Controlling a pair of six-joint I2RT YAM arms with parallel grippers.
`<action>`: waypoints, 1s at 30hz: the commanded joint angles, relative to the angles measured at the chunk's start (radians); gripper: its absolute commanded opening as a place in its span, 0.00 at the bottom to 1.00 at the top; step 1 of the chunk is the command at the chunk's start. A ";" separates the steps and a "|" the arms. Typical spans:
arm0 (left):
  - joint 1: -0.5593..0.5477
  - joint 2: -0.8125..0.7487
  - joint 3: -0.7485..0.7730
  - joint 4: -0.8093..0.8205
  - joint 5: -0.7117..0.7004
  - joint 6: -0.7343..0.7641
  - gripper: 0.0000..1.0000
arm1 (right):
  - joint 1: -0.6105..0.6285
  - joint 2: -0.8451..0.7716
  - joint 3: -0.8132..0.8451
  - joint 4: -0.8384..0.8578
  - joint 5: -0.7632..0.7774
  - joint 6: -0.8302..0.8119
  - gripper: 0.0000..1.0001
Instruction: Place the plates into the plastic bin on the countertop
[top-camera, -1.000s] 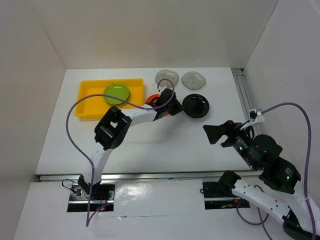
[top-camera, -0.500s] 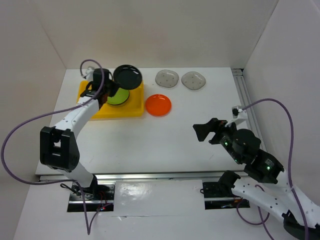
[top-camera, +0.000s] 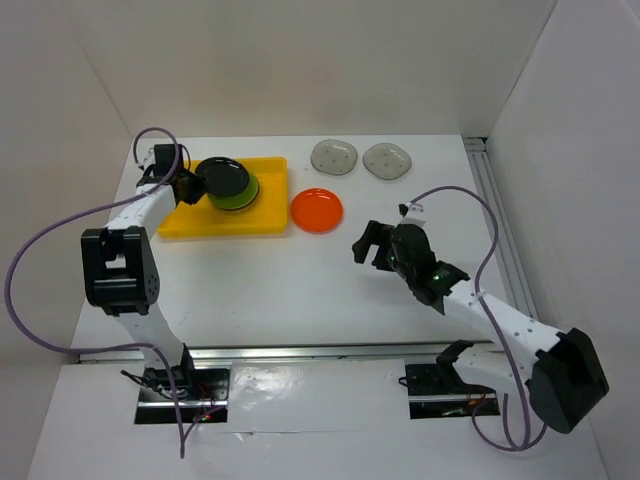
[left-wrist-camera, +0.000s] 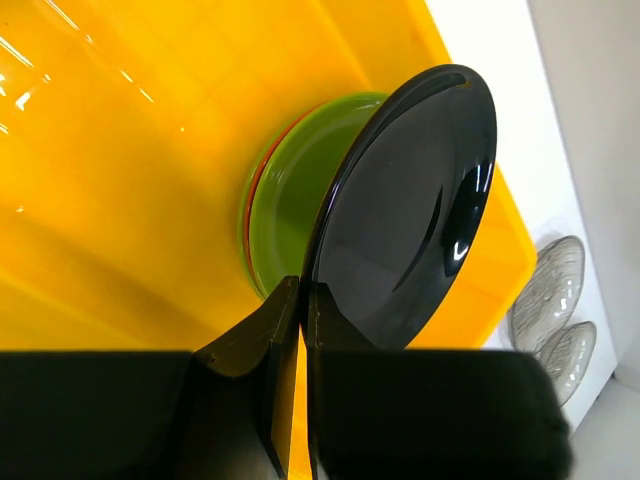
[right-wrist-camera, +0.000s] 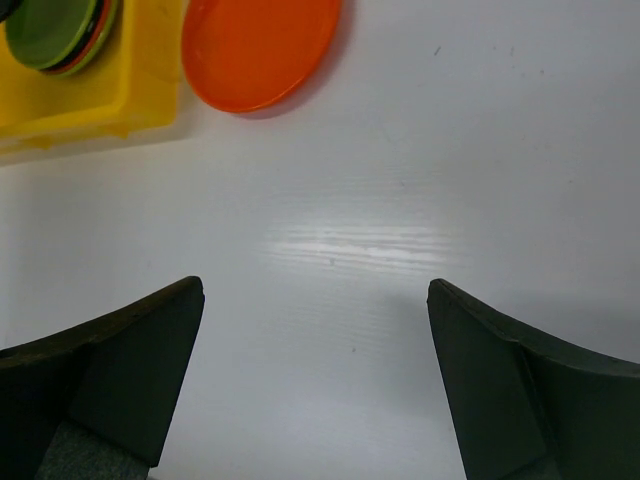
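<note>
My left gripper (top-camera: 188, 183) is shut on the rim of a black plate (top-camera: 222, 178) and holds it tilted over the stack in the yellow plastic bin (top-camera: 190, 222). In the left wrist view the black plate (left-wrist-camera: 410, 210) leans above a lime-green plate (left-wrist-camera: 295, 190) with orange and black edges under it, inside the bin (left-wrist-camera: 120, 160). An orange plate (top-camera: 316, 210) lies on the white countertop (top-camera: 300, 280) right of the bin. Two grey speckled plates (top-camera: 334, 156) (top-camera: 387, 160) lie at the back. My right gripper (top-camera: 366, 247) is open and empty, hovering short of the orange plate (right-wrist-camera: 260, 48).
White walls enclose the countertop on the left, back and right. A metal rail (top-camera: 492, 195) runs along the right edge. The left arm's purple cable (top-camera: 70, 222) loops over the left side. The bin's corner and plate stack (right-wrist-camera: 55, 35) show in the right wrist view.
My left gripper has lifted the black plate from right of the orange plate to over the green plate. My right gripper has moved left and forward towards the orange plate.
</note>
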 joint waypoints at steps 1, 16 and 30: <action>0.000 0.026 0.052 0.020 0.044 0.042 0.00 | -0.120 0.086 -0.003 0.235 -0.104 0.009 1.00; 0.027 0.081 0.107 -0.060 0.088 0.053 0.84 | -0.258 0.731 0.252 0.444 -0.470 -0.044 1.00; 0.004 -0.158 0.215 -0.360 0.093 0.117 0.99 | -0.297 1.121 0.606 0.268 -0.494 -0.044 0.83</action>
